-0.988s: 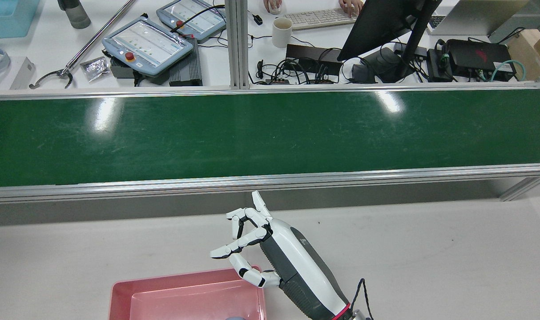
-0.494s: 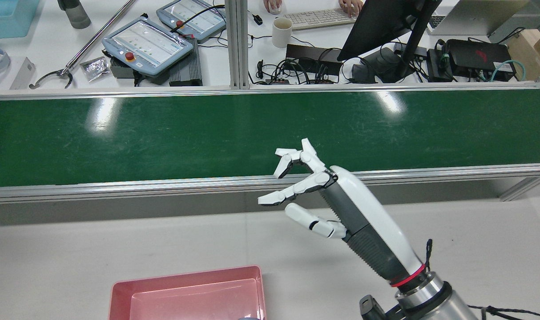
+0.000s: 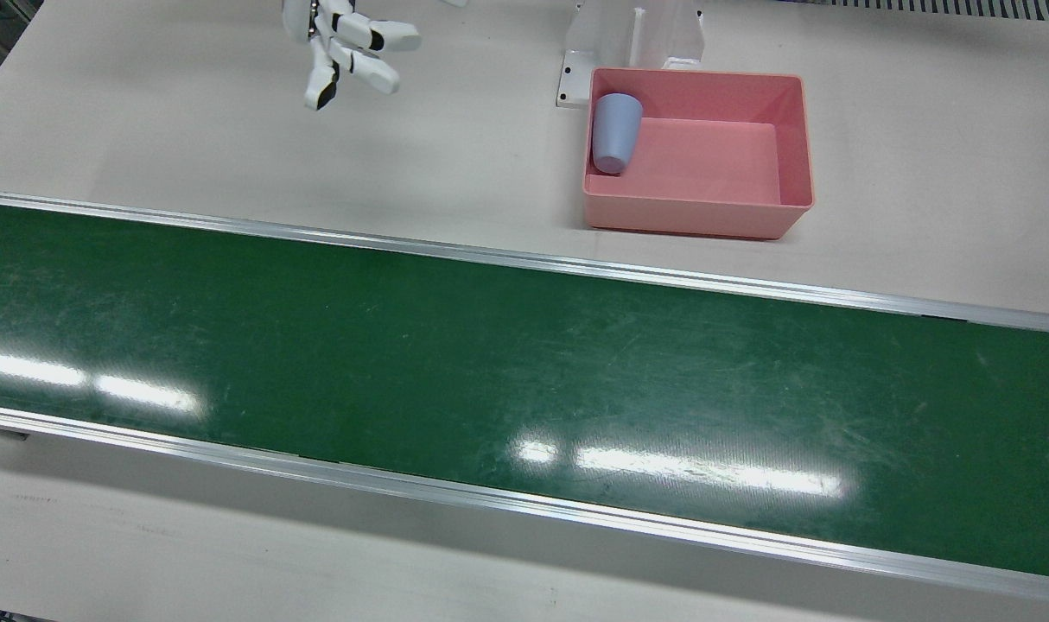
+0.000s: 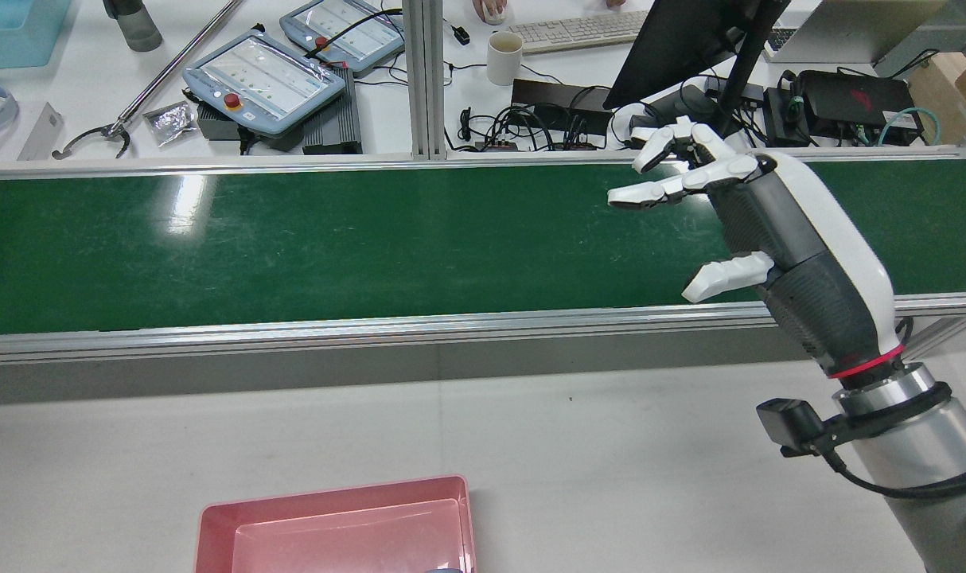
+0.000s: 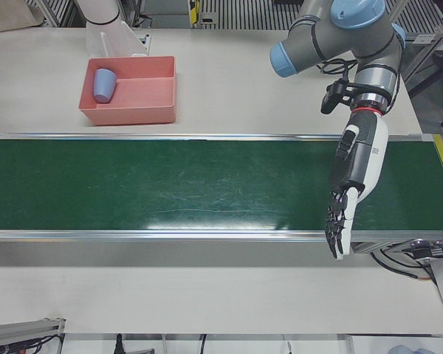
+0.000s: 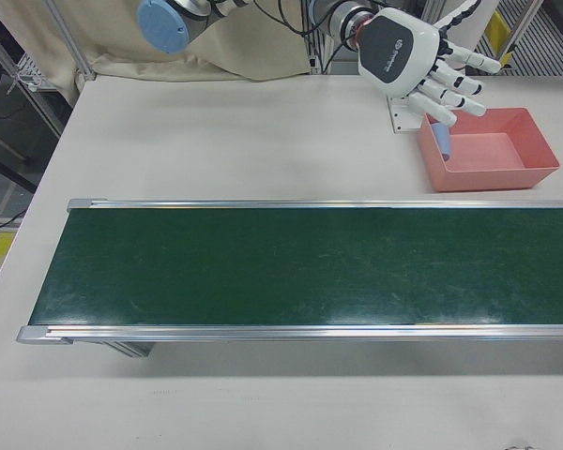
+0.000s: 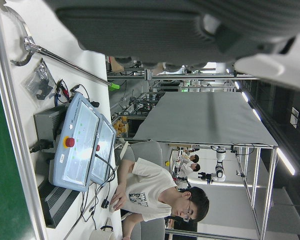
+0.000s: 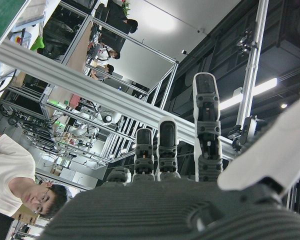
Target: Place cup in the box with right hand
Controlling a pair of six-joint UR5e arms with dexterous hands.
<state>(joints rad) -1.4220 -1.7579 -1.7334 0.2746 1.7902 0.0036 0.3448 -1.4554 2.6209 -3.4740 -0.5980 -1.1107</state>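
Since a second ago my right hand (image 4: pixel 757 215) has risen from the rim of the pink box (image 3: pixel 792 147) and swung out to the right, so in the rear view it now hangs above the green conveyor belt (image 4: pixel 332 239), well apart from the box. Its fingers (image 4: pixel 658 189) are spread and loosely curled, and it holds nothing.

Nearest me, the box sits on the pale table (image 3: pixel 187 147), just beside a white bracket (image 3: pixel 632 34). Inside it the blue-grey cup (image 3: pixel 617 132) lies on its side against the wall nearest my right arm; its mouth seems to point toward the pedestals, though the angle leaves me unsure. Nothing else lies in the box.

Beyond the table the belt runs the whole width between aluminium rails (image 4: pixel 451 325), bare, with ceiling lights reflected on it.

My left hand (image 5: pixel 341 215) hangs low over the belt's far rail on its own side, fingers pointing nearly level and fairly close together, empty as far as I can tell.

Farther off, a bench behind the belt carries two teach pendants (image 4: pixel 264 78), a white mug (image 4: pixel 504 57), a keyboard (image 4: pixel 570 32), a dark monitor (image 4: pixel 682 40) and tangled cables (image 4: pixel 531 127). A person's hand (image 4: pixel 488 9) rests at the keyboard's end.
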